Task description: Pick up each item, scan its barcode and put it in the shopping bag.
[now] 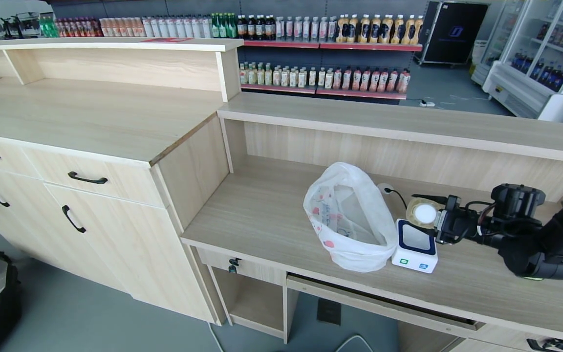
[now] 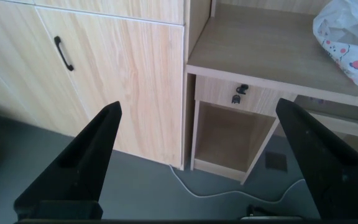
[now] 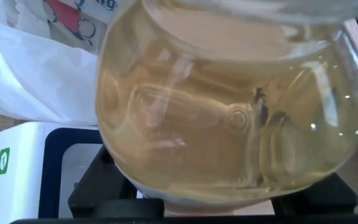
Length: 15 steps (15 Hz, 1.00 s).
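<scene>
Right end effector (image 1: 433, 218), bottle (image 1: 423, 213) above scanner (image 1: 413, 245)

1. I see the right arm (image 1: 540, 244) stretched in from the right side, wrist about level, pointing toward the robot's left.
2. My right gripper (image 1: 442, 222) is clamped on a bottle (image 1: 424, 214), which is upright.
3. My left gripper (image 2: 197, 165) is raised, with its fingers (image 2: 73, 168) spread wide apart.
</scene>
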Motion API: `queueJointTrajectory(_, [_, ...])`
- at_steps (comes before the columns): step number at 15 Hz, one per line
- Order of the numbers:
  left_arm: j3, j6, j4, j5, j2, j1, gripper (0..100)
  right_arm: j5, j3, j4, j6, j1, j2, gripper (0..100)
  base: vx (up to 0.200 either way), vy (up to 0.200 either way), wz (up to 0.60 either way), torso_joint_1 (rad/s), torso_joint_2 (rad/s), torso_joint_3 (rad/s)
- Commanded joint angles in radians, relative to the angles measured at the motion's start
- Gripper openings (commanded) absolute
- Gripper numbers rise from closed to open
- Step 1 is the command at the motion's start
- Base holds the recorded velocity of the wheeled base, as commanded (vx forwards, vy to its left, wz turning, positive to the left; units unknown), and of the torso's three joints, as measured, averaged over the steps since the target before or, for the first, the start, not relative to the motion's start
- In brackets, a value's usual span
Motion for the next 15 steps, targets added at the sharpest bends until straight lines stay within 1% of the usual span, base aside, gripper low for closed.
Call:
queueJointTrajectory(1, [0.0,0.0,0.0,0.0,0.002,0.001,100,0.0,-0.002,0.0,0.0,0.0,0.009,0,0.0,0.0,0.0,0.0,0.0,0.0])
queueJointTrajectory(13, [0.0,0.0,0.0,0.0,0.002,0.001,100,0.003,-0.004,-0.016,0.0,0.002,0.038,0,0.0,0.0,0.0,0.0,0.0,0.0])
queueJointTrajectory(15, [0.0,0.0,0.0,0.0,0.002,0.001,100,0.002,-0.032,-0.016,0.026,0.002,0.029,0,0.0,0.0,0.0,0.0,0.0,0.0])
